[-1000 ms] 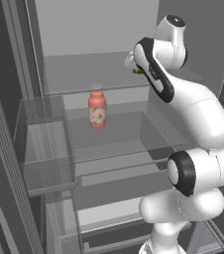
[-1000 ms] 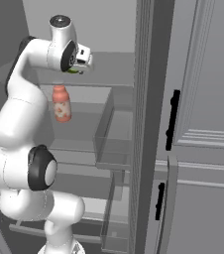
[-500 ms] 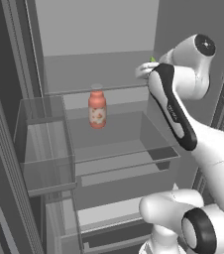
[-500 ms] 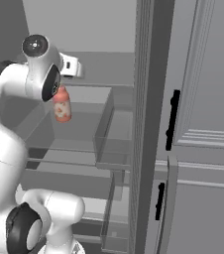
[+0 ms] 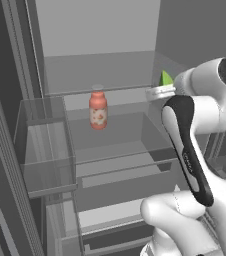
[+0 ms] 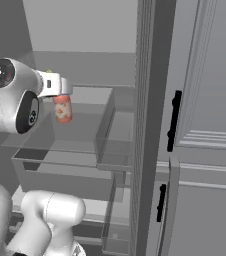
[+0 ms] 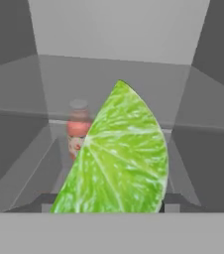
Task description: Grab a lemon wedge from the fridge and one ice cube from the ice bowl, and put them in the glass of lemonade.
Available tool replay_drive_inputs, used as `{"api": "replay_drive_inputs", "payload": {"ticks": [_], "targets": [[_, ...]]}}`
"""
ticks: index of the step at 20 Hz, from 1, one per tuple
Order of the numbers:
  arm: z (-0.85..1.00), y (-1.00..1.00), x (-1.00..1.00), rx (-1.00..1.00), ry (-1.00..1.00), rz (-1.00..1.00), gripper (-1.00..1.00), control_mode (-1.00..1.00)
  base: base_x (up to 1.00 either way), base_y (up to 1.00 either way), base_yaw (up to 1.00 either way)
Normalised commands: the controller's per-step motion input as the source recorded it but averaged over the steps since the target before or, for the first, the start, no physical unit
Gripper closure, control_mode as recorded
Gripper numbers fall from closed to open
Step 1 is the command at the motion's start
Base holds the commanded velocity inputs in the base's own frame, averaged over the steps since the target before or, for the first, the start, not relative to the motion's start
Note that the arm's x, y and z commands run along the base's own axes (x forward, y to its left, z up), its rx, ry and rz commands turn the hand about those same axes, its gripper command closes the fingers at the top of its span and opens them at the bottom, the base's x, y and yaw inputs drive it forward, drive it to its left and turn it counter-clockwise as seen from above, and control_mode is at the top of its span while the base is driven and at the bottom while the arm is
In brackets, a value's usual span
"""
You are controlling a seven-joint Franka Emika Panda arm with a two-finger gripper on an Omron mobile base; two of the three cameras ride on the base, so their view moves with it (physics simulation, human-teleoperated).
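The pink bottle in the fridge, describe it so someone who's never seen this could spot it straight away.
Look into the open fridge, at the clear shelf halfway up. The bottle stands upright and alone there, pink-red with a pale cap and a spotted label, the one coloured thing among grey walls.

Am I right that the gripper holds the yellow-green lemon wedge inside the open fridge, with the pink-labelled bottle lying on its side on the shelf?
Not quite. The pink-labelled bottle stands upright on the clear fridge shelf, cap up, as the left base view shows. The rest holds: the gripper grips the yellow-green lemon wedge inside the open dark grey fridge.
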Motion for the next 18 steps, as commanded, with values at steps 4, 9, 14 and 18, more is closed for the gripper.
{"api": "replay_drive_inputs", "payload": {"ticks": [4,9,14,18], "targets": [[0.0,0.0,-1.0,-0.17,0.15,0.02,1.0,-1.0,0.0,0.0,0.0],[0.0,0.0,-1.0,-0.14,0.23,0.04,1.0,-1.0,0.0,0.0,0.0],[0.0,0.0,-0.94,-0.06,0.28,0.01,1.0,-1.0,0.0,0.0,0.0],[0.0,0.0,-0.84,0.01,0.08,0.0,1.0,-1.0,0.0,0.0,0.0]]}}
